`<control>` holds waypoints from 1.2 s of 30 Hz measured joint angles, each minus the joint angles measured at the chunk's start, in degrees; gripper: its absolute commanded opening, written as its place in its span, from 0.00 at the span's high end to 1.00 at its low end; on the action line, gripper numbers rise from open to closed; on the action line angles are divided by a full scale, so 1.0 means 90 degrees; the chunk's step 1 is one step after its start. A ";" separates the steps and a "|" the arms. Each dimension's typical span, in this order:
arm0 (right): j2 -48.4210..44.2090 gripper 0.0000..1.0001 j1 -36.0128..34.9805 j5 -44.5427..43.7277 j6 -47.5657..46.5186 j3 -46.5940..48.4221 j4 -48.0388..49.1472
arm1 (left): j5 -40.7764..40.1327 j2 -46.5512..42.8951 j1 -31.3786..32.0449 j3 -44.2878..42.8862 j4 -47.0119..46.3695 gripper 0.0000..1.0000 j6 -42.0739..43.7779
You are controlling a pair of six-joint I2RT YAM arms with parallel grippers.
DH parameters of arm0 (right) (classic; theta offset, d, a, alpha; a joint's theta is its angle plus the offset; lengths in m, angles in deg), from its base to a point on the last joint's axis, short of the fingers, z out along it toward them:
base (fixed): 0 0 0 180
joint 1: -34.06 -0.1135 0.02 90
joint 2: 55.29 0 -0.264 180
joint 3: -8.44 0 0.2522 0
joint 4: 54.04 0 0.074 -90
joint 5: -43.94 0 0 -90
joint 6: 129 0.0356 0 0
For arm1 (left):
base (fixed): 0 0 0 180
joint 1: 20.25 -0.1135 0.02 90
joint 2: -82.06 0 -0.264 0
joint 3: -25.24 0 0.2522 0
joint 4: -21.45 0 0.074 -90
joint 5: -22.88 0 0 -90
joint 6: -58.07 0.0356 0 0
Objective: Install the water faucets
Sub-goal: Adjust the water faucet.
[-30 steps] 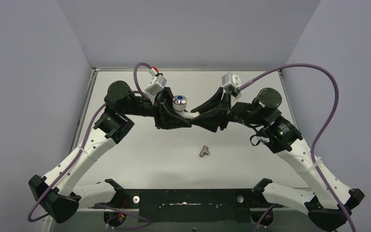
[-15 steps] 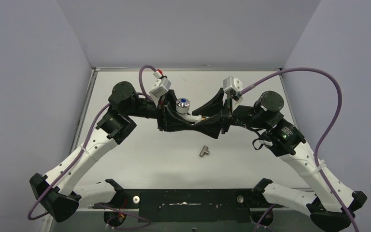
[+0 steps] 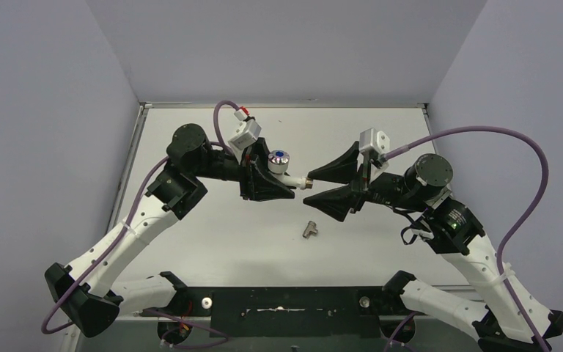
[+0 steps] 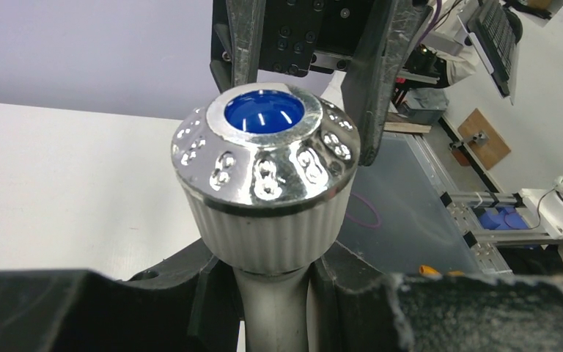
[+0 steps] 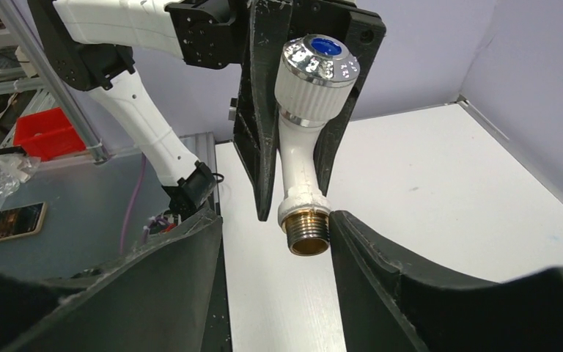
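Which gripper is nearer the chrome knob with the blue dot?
Left: the left gripper clamps the white tap right beneath the chrome knob; the right gripper stands open at its brass threaded end.

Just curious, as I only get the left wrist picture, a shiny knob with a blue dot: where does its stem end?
Observer: The white tap body finishes in a brass threaded end, shown by the right wrist view.
Visitor: Does the other tool grip it?
Observer: No, the right tool is open, one finger either side of that end.
Visitor: Anything lying around?
Observer: A small grey fitting lies alone on the table, nearer the arm bases.
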 measured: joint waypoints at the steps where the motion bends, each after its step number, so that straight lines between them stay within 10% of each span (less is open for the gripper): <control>1: -0.0024 0.49 0.0000 -0.0024 -0.0002 -0.0017 -0.0012 | 0.0000 -0.0002 0.0000 0.0000 -0.0005 1.00 -0.0002; 10: 0.0036 0.80 0.0005 -0.0204 -0.0051 -0.0044 -0.0007 | 0.0182 -0.0046 0.0002 0.0000 -0.0083 1.00 -0.0194; 22: 0.0221 0.91 0.0007 -0.0002 0.0010 0.0019 0.0119 | 0.0289 -0.0095 -0.0017 0.0000 -0.0087 1.00 -0.0211; 30: 0.0270 0.50 0.0012 -0.0073 0.0015 -0.0002 0.0066 | 0.0002 -0.0206 -0.0034 -0.0034 0.0420 1.00 0.0209; 36: -0.0036 0.40 0.0000 -0.0729 0.0087 -0.0391 -0.0250 | -0.0682 -0.0287 -0.0500 -0.0104 0.1122 1.00 0.0726</control>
